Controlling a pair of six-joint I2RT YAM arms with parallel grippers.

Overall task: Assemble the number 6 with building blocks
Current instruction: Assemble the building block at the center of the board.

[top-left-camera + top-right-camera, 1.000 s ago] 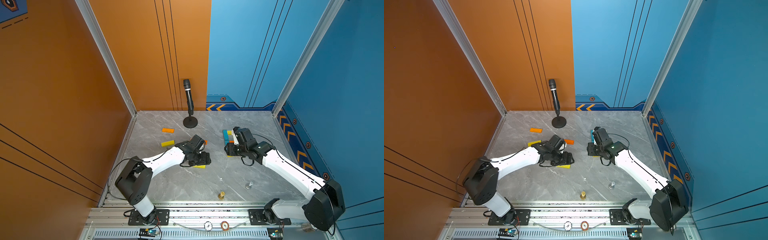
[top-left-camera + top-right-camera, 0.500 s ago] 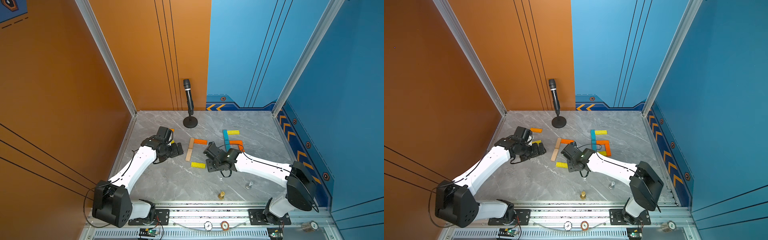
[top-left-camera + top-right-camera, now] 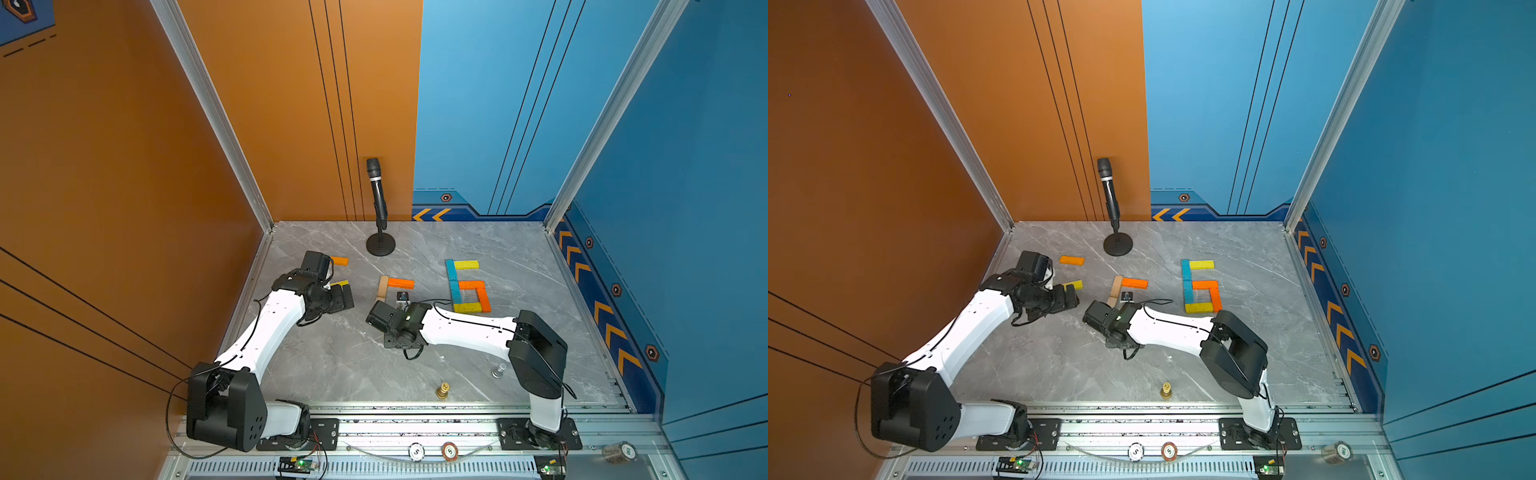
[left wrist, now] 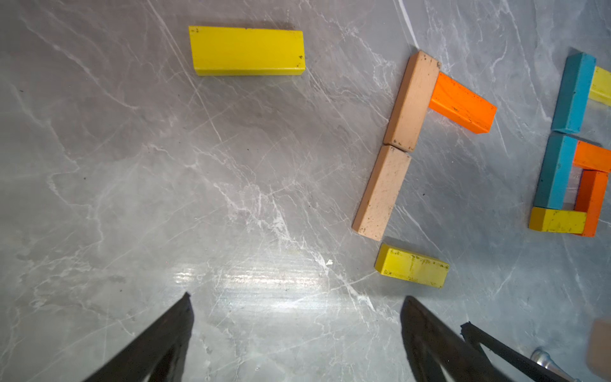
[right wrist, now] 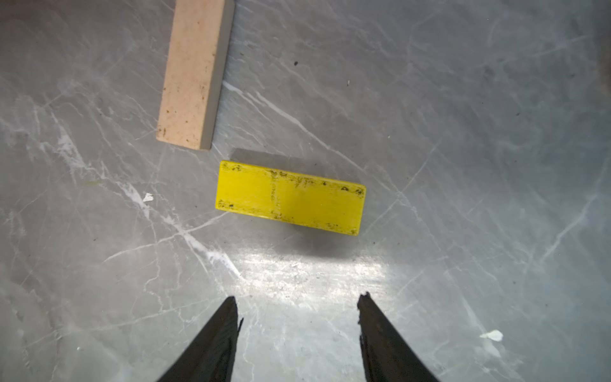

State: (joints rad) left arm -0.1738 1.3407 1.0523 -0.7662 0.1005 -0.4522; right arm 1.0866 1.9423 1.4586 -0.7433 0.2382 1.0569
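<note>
While one finished six [image 3: 467,286] lies on the table [image 3: 340,374], a second seems half built: tan stem [image 4: 396,145], orange top [image 4: 463,102]. Right gripper [image 5: 297,297] and left gripper [image 4: 297,297] both hang spread, empty; next, the yellow block [image 5: 291,197] at the stem's foot likely needs squaring.

Inspected: the left arm [image 3: 270,328] is based at 7 o'clock of the workspace, its forearm running toward 1 o'clock. The left gripper [image 4: 297,296] has its jaws spread wide with nothing between them, and it points toward 3 o'clock in both top views. The right arm [image 3: 465,330] is based at 5 o'clock, its forearm stretched low toward 9 o'clock. The right gripper [image 5: 297,296] has its jaws parted (narrower than the left's), is empty, and is aimed downward.
</note>
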